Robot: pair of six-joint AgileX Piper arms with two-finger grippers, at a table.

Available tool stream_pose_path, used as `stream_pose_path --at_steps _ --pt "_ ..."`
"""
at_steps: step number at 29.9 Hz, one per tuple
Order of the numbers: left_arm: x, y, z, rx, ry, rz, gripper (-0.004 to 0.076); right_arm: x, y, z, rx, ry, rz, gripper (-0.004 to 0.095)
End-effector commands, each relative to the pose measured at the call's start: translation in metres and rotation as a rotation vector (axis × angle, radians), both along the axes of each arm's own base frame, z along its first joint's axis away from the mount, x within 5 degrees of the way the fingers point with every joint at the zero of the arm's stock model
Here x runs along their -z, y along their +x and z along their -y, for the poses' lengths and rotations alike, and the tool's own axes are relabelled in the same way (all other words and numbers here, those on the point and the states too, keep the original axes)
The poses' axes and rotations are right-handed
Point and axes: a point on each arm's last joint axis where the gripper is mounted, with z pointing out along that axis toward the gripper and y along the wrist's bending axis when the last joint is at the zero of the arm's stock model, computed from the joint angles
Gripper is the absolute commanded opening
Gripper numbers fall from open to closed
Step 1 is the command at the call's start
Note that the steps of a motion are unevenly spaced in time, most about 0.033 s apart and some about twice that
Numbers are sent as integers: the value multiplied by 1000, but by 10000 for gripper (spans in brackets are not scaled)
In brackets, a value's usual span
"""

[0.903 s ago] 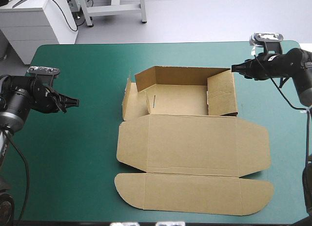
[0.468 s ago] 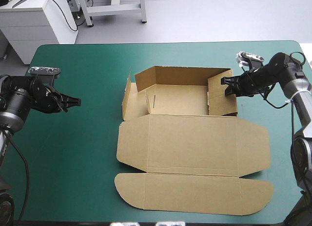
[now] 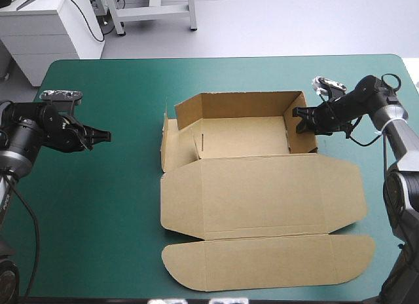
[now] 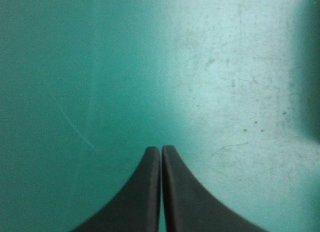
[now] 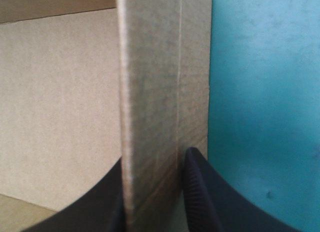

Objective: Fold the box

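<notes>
Roughly midway, by judgement: box (image 3: 242, 137) at the table's (image 3: 98, 251) centre, far wall (image 3: 249, 105) and right wall (image 3: 306, 143) raised, left wall (image 3: 169, 147) leaning outward, lid (image 3: 262, 192) flat toward the near edge. Left to do: standing the left wall and tucking the side walls. Right gripper (image 3: 298, 119) partly open, closing on the right wall, one finger (image 5: 200, 192) outside it. Left gripper (image 3: 105, 136) closed tip to tip, holding nothing, over bare table near the left edge, well apart from the box.

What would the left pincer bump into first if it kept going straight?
Probably the teal-green table cover, all the left pincer sees ahead. If it travels level, the box's left flap instead; height is unclear.
</notes>
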Motion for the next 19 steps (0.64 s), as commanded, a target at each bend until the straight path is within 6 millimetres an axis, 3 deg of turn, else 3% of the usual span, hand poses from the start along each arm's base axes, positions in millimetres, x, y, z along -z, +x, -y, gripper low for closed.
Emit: stream_pose_path --at_steps 1,5,13,19 --pt "-18 -3 2 -5 -30 87 -8 -20 -3 -2 -16 18 47 120" --pt "-18 -2 5 -8 -77 87 -8 -18 -3 2 -27 -32 51 -13" --pt "-19 -2 12 -13 -161 93 -8 -21 -5 2 -30 -36 50 -14" --pt "-23 1 18 -24 -258 132 -8 -42 -12 1 -38 -37 111 -14"
